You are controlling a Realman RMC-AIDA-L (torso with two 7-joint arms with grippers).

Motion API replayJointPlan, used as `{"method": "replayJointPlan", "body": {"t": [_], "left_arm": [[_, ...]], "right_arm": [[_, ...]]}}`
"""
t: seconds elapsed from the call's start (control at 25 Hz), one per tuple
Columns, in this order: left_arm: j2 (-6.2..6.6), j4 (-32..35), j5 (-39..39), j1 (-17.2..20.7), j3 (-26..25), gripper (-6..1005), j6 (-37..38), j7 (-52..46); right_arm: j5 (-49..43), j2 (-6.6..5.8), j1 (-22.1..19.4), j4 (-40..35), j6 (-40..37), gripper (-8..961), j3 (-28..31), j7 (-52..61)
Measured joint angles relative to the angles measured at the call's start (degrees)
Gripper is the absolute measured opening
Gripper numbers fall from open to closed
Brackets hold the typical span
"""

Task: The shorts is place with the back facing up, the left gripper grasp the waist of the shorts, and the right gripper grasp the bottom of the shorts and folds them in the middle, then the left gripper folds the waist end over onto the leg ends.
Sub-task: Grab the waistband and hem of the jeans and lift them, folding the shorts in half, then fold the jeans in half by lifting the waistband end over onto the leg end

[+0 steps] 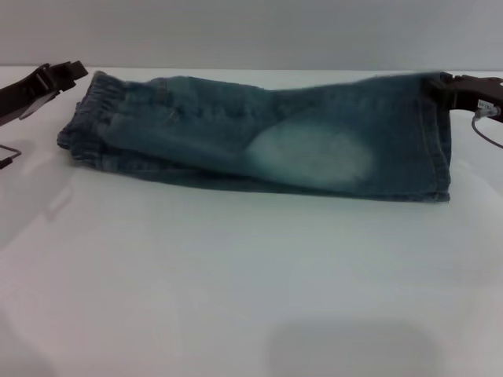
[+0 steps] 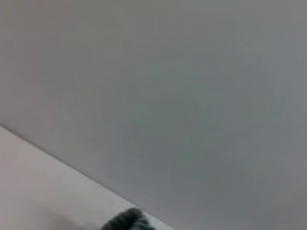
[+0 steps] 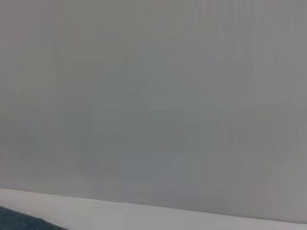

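The left gripper (image 1: 75, 72) sits at the far left, its black jaws just beside the waist (image 1: 93, 118) but apart from it; whether they stand apart or together I cannot tell. From there the shorts (image 1: 267, 129) stretch rightward across the white worktop (image 1: 236, 283), already folded lengthwise into a long narrow band. The waist is puckered, gathered elastic denim, bunched and thicker than the rest. Mid-band the cloth is dark blue denim with a pale, faded oval patch, lying fairly flat with soft creases. At the far right the bottom of the shorts (image 1: 437, 141) ends in a straight stitched hem, and the right gripper (image 1: 452, 88) meets its upper corner; its jaws look to be touching the denim, though whether they pinch it I cannot tell.

The lengthwise fold looks done, so the waist-over-legs fold seems next. To do it well, the left jaws should bite deep through both layers of the bulky elastic, lift just clear, and carry it straight toward the hem so the edges line up.
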Motion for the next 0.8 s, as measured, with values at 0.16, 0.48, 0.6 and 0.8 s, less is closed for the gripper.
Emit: {"method": "replayJointPlan", "body": {"t": [0.16, 0.48, 0.6, 0.8], "left_arm": [[0.07, -0.94, -0.86, -0.43, 0.0, 389, 0.15, 1.2], [0.08, -1.14, -2.48, -0.36, -0.01, 583, 1.09, 3.13], [0.2, -1.15, -3.77, 0.17, -0.13, 649, 2.44, 4.51], [0.35, -1.15, -6.79, 1.71, -0.44, 837, 5.94, 8.27]], "right_arm": [[0.08, 0.03, -0.33, 0.0, 0.04, 172, -0.01, 0.03], [0.15, 0.54, -0.97, -0.24, 0.08, 600, 0.04, -0.14], [0.23, 1.15, -1.5, -1.43, 0.06, 653, 0.44, -0.23], [3.54, 1.65, -2.76, -2.63, -0.39, 660, 0.17, -1.71]]}}
